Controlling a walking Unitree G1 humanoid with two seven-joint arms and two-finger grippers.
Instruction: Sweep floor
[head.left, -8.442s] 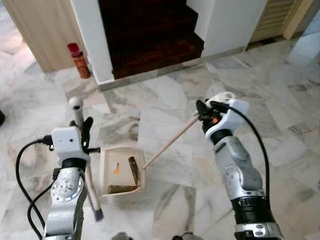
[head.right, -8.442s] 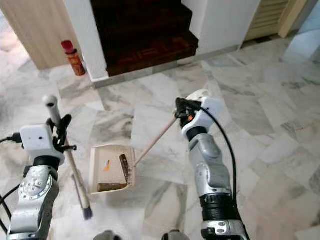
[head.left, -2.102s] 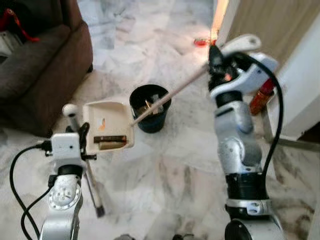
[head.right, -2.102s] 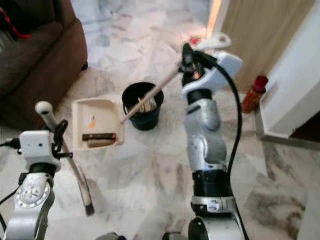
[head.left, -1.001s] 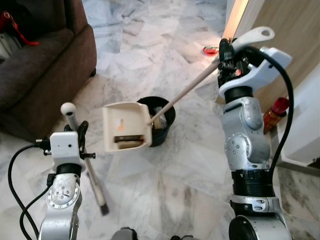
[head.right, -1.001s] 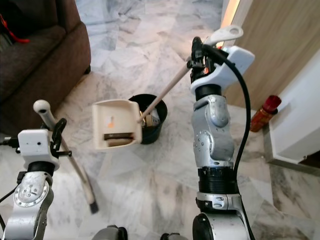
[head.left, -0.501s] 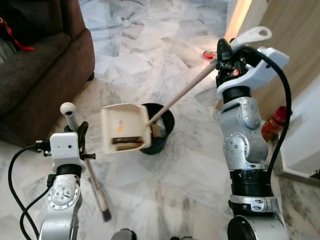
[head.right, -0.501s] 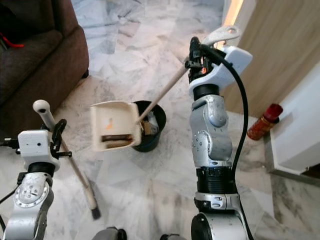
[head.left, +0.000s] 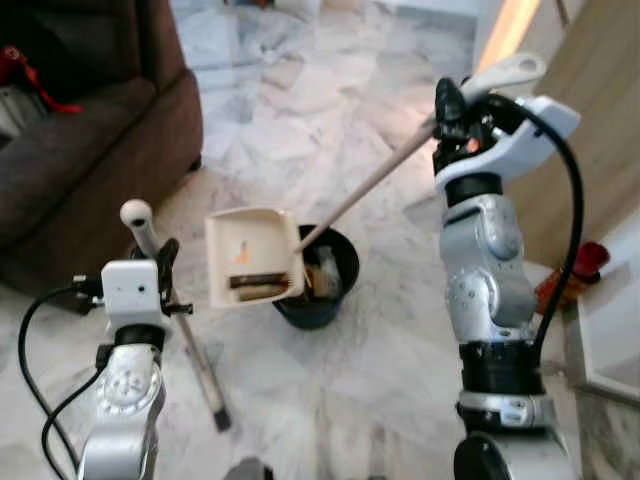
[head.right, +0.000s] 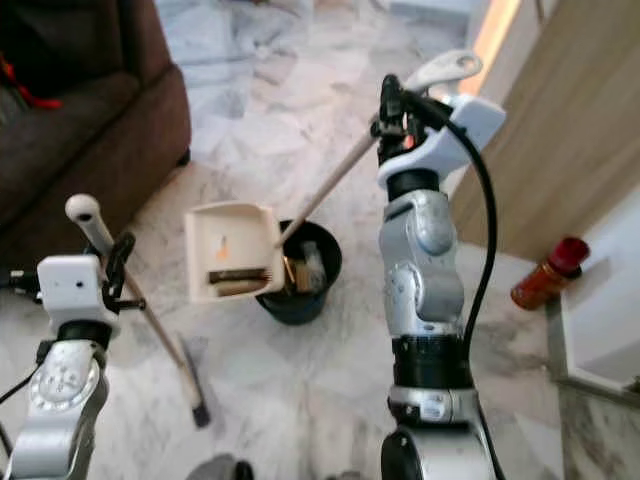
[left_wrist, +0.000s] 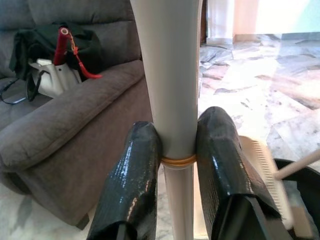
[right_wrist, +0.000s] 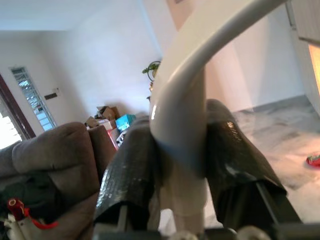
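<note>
My right gripper (head.left: 447, 104) is shut on the long handle of a cream dustpan (head.left: 250, 256), which hangs just left of a black bin (head.left: 318, 285), partly over its rim. Brown debris lies at the pan's lower edge, and some scraps sit in the bin. My left gripper (head.left: 163, 266) is shut on the pale handle of a broom (head.left: 188, 345), whose dark head rests on the marble floor by my left side. In the left wrist view both fingers (left_wrist: 132, 185) clamp the broom handle (left_wrist: 170, 75). In the right wrist view the fingers (right_wrist: 127, 170) grip the dustpan handle (right_wrist: 182, 125).
A dark brown sofa (head.left: 70, 150) stands at the left with a bag on it. A wooden panel (head.right: 580, 130) rises at the right, with a red bottle (head.right: 547, 273) on the floor beside a white wall base (head.right: 600, 330).
The view has turned a lot, from the stairs to the sofa and bin. The dustpan has been raised beside the bin, and the broom and left arm have moved along with me.
</note>
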